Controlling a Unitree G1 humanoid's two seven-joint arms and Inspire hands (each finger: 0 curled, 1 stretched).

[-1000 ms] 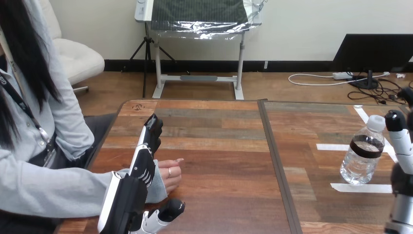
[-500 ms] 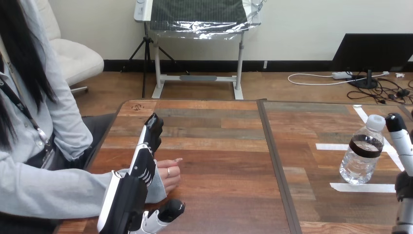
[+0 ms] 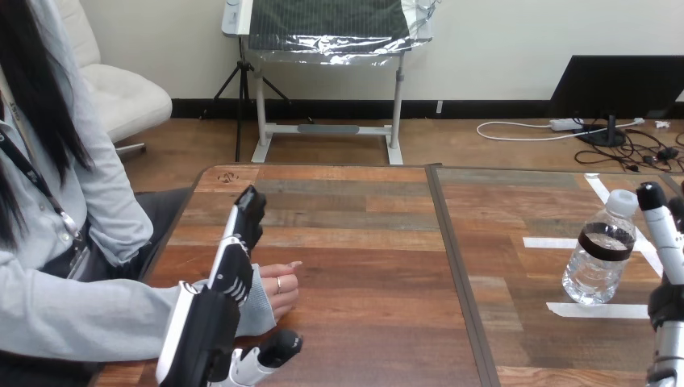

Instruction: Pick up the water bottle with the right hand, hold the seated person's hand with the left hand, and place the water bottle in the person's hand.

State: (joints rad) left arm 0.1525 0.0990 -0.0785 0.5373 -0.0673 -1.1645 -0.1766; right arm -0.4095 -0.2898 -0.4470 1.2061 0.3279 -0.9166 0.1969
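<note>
Upright water bottle (image 3: 598,262) on table (image 3: 363,242) at right; right hand (image 3: 665,234) just beside it, fingers straight, no grip. The left hand (image 3: 230,270) lies fingers extended over person's hand (image 3: 281,289), contact unclear. Wrap bottle mid-body squarely before lifting

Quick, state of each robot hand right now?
Left robot hand: open, over the person's wrist, not gripping it.
Right robot hand: open, beside the water bottle, not gripping it.

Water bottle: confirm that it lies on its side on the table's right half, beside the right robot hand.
Wrong in one respect. The head view shows the water bottle standing upright, cap on top, not lying on its side. It is on the right half of the table, beside the right robot hand.
</note>
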